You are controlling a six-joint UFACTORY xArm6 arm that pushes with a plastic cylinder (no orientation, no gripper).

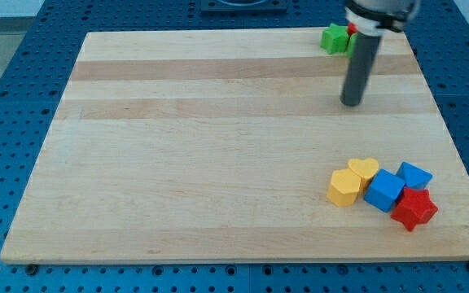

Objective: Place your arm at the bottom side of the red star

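No text, label, brand or number can be read anywhere in this view. The wooden board (218, 146) and the blocks bear no markings.

Below the red star (414, 208) there's bare board (218, 163) — blue cube (383, 191) crowds its upper left, touching.

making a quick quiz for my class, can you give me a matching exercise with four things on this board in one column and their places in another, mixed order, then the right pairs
Column 1
1. red star
2. green block
3. my tip
4. yellow heart

Column 2
A. on bare wood in the view's upper right, touching no block
B. at the view's top edge, beside the rod
C. lowest and rightmost in the cluster, against the blue cube
D. top of the cluster, just above the yellow block

Pairs: 1-C, 2-B, 3-A, 4-D
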